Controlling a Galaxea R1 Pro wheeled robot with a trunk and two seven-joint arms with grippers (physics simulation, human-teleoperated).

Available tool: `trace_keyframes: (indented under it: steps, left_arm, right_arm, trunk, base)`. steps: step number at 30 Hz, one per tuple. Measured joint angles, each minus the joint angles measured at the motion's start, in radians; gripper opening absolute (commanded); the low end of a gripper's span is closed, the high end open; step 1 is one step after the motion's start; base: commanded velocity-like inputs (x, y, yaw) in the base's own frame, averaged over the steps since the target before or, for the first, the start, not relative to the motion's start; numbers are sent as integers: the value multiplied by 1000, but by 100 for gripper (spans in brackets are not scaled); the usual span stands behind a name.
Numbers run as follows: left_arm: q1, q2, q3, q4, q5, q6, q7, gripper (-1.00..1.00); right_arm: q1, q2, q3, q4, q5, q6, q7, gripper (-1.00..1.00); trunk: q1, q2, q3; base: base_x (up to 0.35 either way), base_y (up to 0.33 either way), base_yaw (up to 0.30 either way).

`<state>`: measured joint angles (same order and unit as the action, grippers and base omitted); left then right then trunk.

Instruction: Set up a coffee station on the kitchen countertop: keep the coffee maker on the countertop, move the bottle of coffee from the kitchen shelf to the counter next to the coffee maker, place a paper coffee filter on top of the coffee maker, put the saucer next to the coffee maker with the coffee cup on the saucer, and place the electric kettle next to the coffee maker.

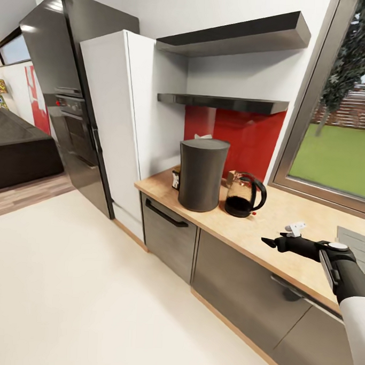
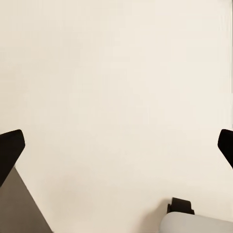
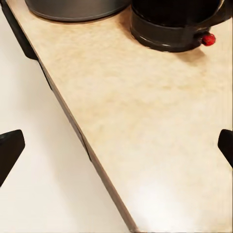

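Coffee maker [image 1: 202,174] upright on counter [image 1: 286,236] near its left end, paper coffee filter [image 1: 203,136] peeking over its top from behind. Electric kettle [image 1: 245,194] just right of it, apart, red switch under the handle. Bottle of coffee [image 1: 176,178] tucked behind coffee maker's left side. Right gripper [image 1: 287,234] over counter, well right of kettle, wide, empty. Left gripper [image 2: 116,148] wide over pale floor.

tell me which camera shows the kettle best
The head view: the whole kettle stands on the countertop right beside the coffee maker, handle and glass body clear. The right wrist view catches just its black base and red switch. The left wrist view faces the floor.
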<state>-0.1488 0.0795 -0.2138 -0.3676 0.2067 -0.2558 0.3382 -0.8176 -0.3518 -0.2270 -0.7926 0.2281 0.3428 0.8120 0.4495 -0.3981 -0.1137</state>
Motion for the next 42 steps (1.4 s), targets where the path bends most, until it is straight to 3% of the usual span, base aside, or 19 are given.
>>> trace_keyframes:
  steps: [13,22,38,42]
  left_arm:
    - [1,-1,-1,7,0,0,-1,100]
    - [1,0,-2,9,0,0,-1,100]
    - [4,1,-2,12,-1,0,-1,100]
    - [7,2,-1,12,-1,0,-1,100]
  right_arm:
    - [0,1,1,5,0,4,0,100]
    - [1,1,1,6,1,5,-1,100]
    - [1,-21,-2,1,3,8,-4,100]
    - [1,-43,-4,1,3,6,-6,100]
  trunk:
    - [0,0,13]
    - [0,0,16]
    - [0,0,17]
    - [0,0,17]
  base:
    - [0,0,-231]
    - [0,0,-55]
    - [0,0,-241]
    - [0,0,-295]
